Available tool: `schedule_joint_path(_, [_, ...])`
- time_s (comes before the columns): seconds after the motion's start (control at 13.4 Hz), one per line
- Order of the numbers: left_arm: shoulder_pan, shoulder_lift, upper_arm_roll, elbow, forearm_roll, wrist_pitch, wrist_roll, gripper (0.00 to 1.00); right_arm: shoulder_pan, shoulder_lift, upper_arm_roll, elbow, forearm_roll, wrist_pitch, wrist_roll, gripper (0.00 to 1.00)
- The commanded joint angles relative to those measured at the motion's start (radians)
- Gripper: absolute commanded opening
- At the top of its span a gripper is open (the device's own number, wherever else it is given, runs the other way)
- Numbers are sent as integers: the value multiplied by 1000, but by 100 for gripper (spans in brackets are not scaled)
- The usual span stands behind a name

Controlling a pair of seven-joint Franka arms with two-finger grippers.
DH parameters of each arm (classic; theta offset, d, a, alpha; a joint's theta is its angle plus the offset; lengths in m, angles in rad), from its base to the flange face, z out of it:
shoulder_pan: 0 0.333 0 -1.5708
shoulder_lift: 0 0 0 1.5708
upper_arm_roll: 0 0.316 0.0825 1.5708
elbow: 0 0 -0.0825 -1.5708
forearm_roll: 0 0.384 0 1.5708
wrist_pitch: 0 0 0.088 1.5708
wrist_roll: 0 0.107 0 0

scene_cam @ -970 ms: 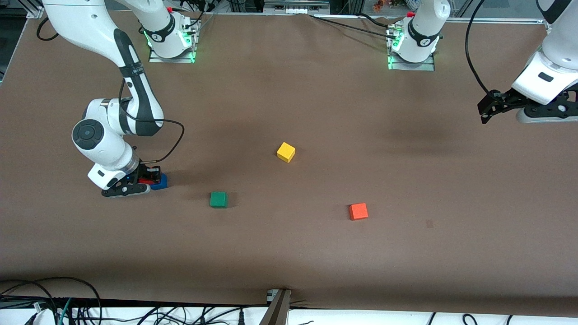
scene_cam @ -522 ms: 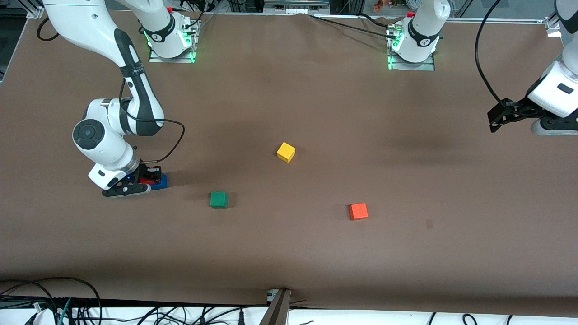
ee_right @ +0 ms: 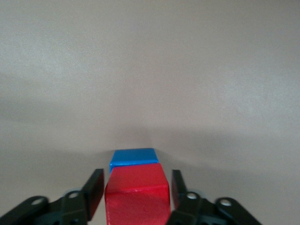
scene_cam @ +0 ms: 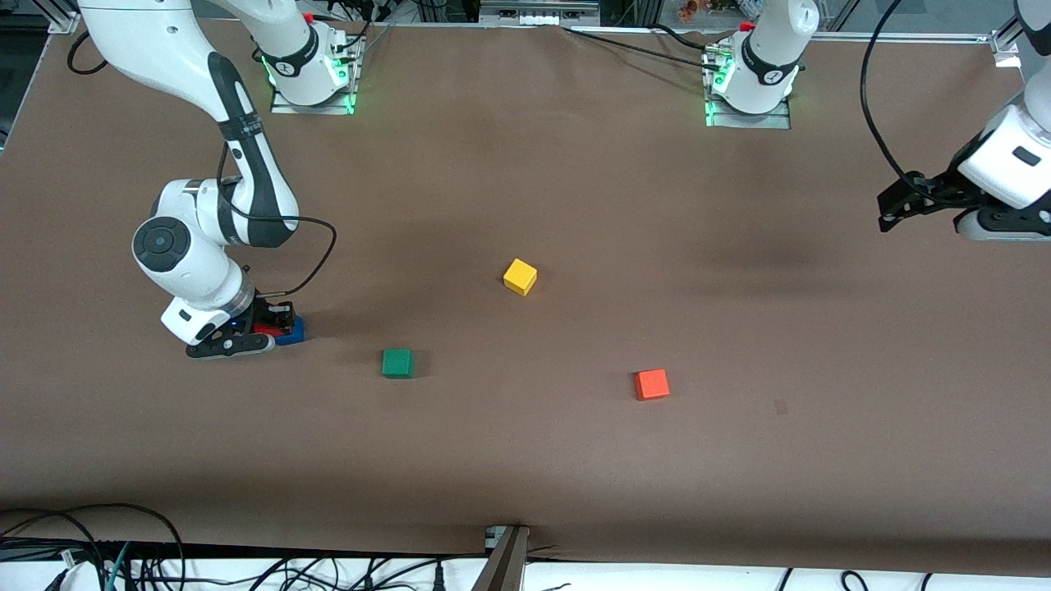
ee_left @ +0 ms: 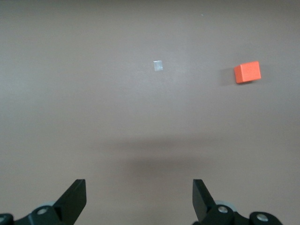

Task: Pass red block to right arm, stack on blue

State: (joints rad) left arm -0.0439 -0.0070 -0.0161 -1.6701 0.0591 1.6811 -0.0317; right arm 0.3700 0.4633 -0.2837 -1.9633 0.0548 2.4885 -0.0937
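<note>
The red block [ee_right: 137,199] sits on the blue cube [ee_right: 133,157], near the right arm's end of the table. In the front view the red block [scene_cam: 263,329] is mostly hidden by the right gripper, and the blue cube [scene_cam: 294,332] shows beside it. My right gripper [ee_right: 137,187] is down around the red block, open, with a thin gap on each side; it also shows in the front view [scene_cam: 275,322]. My left gripper [scene_cam: 885,213] is open and empty, up over the left arm's end of the table, and shows in the left wrist view [ee_left: 139,199].
A green cube [scene_cam: 398,363], a yellow cube [scene_cam: 520,277] and an orange-red cube [scene_cam: 652,384] lie apart in the middle of the brown table. The orange-red cube [ee_left: 247,72] also shows in the left wrist view. Cables hang along the table's near edge.
The left arm swung a little toward its end of the table, then drifted slightly back. The right arm and the blocks have not visibly moved.
</note>
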Motion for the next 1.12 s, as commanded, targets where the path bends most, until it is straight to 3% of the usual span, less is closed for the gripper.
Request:
schedule_joint_path(0.0, [-7, -7, -22, 6, -5, -20, 12, 100, -3, -14, 0, 4, -15, 9, -9, 100])
schedule_joint_path(0.3, [-2, 2, -22, 9, -19, -20, 10, 100, -8, -55, -3, 50, -13, -90, -9, 100])
schedule_joint_path(1.04, [13, -1, -19, 40, -8, -47, 24, 100, -10, -61, -78, 527, -3, -896, -81, 100])
